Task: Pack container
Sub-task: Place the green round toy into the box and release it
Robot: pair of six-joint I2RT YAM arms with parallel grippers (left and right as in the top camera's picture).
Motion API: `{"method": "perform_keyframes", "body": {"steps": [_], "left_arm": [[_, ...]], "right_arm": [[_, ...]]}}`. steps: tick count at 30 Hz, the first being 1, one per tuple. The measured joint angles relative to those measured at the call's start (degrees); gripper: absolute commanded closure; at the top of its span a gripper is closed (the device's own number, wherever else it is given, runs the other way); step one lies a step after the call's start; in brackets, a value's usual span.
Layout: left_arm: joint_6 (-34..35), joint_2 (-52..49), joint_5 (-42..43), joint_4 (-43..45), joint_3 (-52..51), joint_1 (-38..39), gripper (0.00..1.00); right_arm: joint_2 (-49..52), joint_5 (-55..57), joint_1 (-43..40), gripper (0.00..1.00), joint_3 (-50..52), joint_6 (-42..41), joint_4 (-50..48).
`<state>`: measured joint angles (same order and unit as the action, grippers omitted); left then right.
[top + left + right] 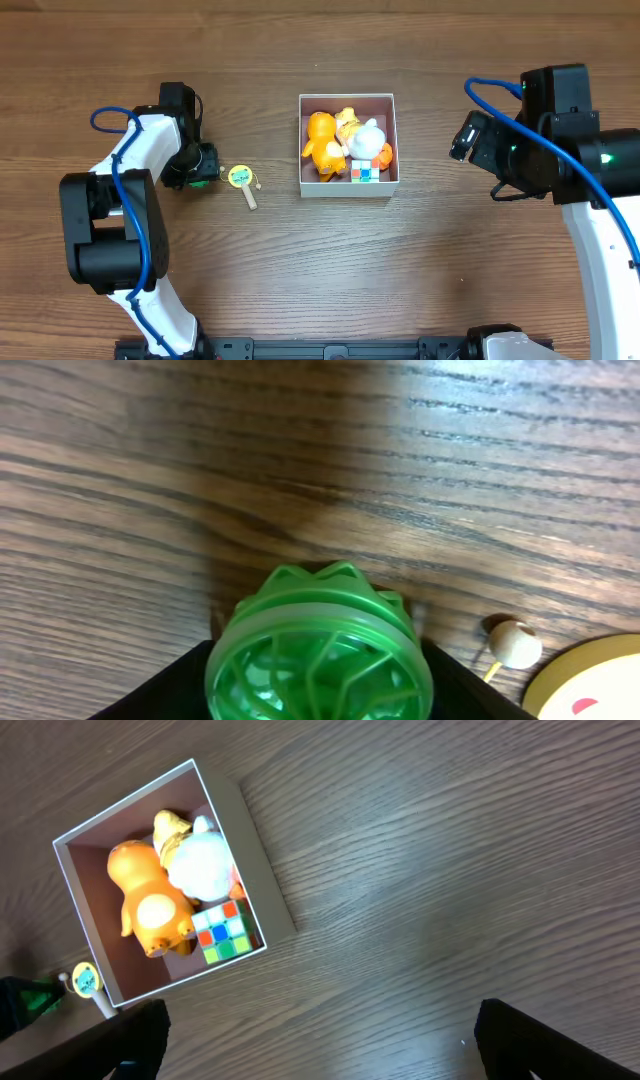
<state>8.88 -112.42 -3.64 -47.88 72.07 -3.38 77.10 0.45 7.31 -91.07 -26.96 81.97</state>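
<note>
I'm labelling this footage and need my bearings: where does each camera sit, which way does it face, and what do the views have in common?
Overhead: above the table, facing straight down on the container; the left arm and right arm show.
Left wrist: low over the table, facing the green ball between its own fingers.
Right wrist: high, facing down on the container; its fingers show, spread.
Shared: overhead and right wrist both show the container and the yellow rattle.

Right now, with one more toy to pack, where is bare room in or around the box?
Bare wood lies between the container and the right gripper. Inside is crowded with toys; the rattle lies between it and the left gripper.
</note>
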Motion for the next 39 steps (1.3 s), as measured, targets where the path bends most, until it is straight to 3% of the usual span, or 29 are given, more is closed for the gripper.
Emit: {"method": "perform_keyframes", "body": {"steps": [3, 7, 11, 17, 20, 29, 35, 36, 39], "left_arm": [[-0.04, 0.0, 0.02, 0.04, 0.0, 0.0, 0.46], [-0.04, 0.0, 0.0, -0.28, 0.2, 0.0, 0.53], [-0.07, -0.42, -0.02, -7.06, 4.42, 0.0, 0.56], [-0.04, -1.6, 1.75, -32.11, 33.55, 1.27, 0.51], [0.07, -1.2, 6.71, -37.11, 46.42, 7.08, 0.47], [6.86, -1.36, 7.61, -23.08, 44.85, 30.45, 0.43], [10.91, -10.71, 6.01, -17.05, 40.22, 37.53, 0.47], [10.95, -12.72, 6.16, -16.59, 39.87, 37.9, 0.45], [11.52, -16.48, 6.69, -15.52, 39.3, 38.25, 0.08]], "right_arm": [[0.0, 0.02, 0.0, 0.0, 0.0, 0.02, 0.02], [0.0, 0.02, 0.0, 0.0, 0.0, 0.0, -0.02], [0.0, 0.0, 0.0, 0.0, 0.0, 0.0, -0.09], [0.0, 0.02, 0.0, 0.0, 0.0, 0.0, 0.04], [0.0, 0.0, 0.0, 0.0, 0.0, 0.0, 0.07], [0.0, 0.02, 0.0, 0.0, 0.0, -0.02, 0.07], [0.0, 0.02, 0.0, 0.0, 0.0, 0.0, 0.09], [0.0, 0.02, 0.0, 0.0, 0.0, 0.04, 0.07], [0.0, 0.04, 0.0, 0.0, 0.0, 0.0, 0.11]]}}
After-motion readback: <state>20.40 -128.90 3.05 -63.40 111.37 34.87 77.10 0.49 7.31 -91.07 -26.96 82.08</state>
